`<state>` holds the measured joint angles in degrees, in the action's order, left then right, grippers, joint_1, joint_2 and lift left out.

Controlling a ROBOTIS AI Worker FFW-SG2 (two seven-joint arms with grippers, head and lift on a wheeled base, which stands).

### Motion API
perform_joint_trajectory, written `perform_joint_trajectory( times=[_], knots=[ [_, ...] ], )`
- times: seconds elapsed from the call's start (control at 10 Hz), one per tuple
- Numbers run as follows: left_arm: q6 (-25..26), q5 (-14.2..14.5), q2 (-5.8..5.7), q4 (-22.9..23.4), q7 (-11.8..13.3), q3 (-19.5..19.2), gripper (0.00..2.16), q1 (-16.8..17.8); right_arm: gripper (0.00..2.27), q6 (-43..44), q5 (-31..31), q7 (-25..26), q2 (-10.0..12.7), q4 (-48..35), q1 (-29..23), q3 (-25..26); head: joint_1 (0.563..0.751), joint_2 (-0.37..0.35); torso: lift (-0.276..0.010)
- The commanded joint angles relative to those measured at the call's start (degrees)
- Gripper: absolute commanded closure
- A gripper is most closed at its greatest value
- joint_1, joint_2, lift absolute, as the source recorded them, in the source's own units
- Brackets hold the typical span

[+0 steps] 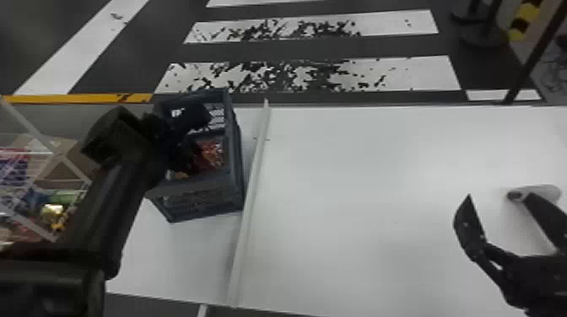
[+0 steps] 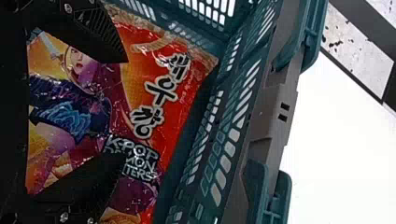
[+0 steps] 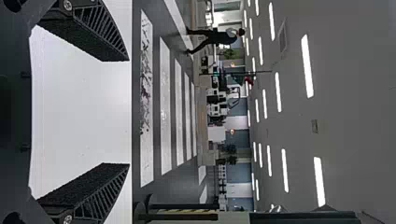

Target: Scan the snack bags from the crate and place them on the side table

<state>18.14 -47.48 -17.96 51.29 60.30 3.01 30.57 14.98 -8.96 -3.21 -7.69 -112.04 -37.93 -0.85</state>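
The left claw (image 1: 196,137) is in the crate (image 1: 198,184), over a snack bag (image 2: 159,98). Its two black fingers are wide apart, with the shiny bag showing in the gap between them, and they hold nothing. I cannot tell if the fingers touch the bag. The bag lies inside the crate, with its front facing the left wrist camera. It is red and orange, with a bright drawn figure in purple and blue, and big white letters with dark edges. The crate has side walls full of little slots. It sits on the white surface (image 1: 358,189), on the robot's left. Just beside the crate, a long thin white strip (image 1: 249,185) runs along the surface. The right claw (image 1: 500,198) is over the surface too, well apart from the crate. Its fingers are wide apart and nothing is between them. Near it is a white, round-sided thing (image 1: 546,193) with a dark end. On the far left there are white bars (image 1: 45,143), with a brown box (image 1: 63,164) and lots of little things in many colors (image 1: 52,210) behind them. Past the surface, the dark floor (image 1: 316,49) has fat white stripes.
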Motion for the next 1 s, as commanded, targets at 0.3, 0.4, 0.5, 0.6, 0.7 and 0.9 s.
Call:
perform_joint_trajectory(
  times=[0.3, 0.4, 0.5, 0.6, 0.7, 0.9],
  knots=[
    [-1.0, -0.9, 0.56, -5.2, 1.9, 1.4, 0.72, 1.6, 0.07, 0.4, -0.2, -0.4, 0.0, 0.6, 0.1, -0.1, 0.695, 0.154, -0.094],
    [-0.8, -0.7, 0.38, -5.2, 3.3, 1.3, 0.82, 1.6, 0.07, 0.4, -0.4, -0.5, 0.0, 0.7, 0.1, -0.1, 0.695, 0.154, -0.094],
    [-0.6, 0.1, 0.29, -5.2, 3.5, 1.0, 1.82, 1.5, 0.07, 0.4, -0.4, -0.5, 0.0, 0.7, 0.2, -0.2, 0.695, 0.154, -0.094],
    [-0.6, 0.2, 0.21, -4.6, 2.2, -0.7, 2.13, 0.8, 0.07, 0.4, -0.4, -0.5, 0.0, 0.8, 0.3, -0.3, 0.695, 0.156, -0.094],
    [-1.0, 0.9, -0.06, -4.0, 2.9, -2.5, 2.13, 0.6, 0.07, 0.4, -0.4, -0.5, 0.0, 0.9, 0.3, -0.3, 0.695, 0.160, -0.094],
    [-1.3, 5.2, -1.02, -1.6, 3.7, -6.8, 2.13, -0.1, 0.07, 0.7, -0.4, -0.5, 0.0, 1.2, 0.3, -0.3, 0.695, 0.168, -0.094]
  ],
)
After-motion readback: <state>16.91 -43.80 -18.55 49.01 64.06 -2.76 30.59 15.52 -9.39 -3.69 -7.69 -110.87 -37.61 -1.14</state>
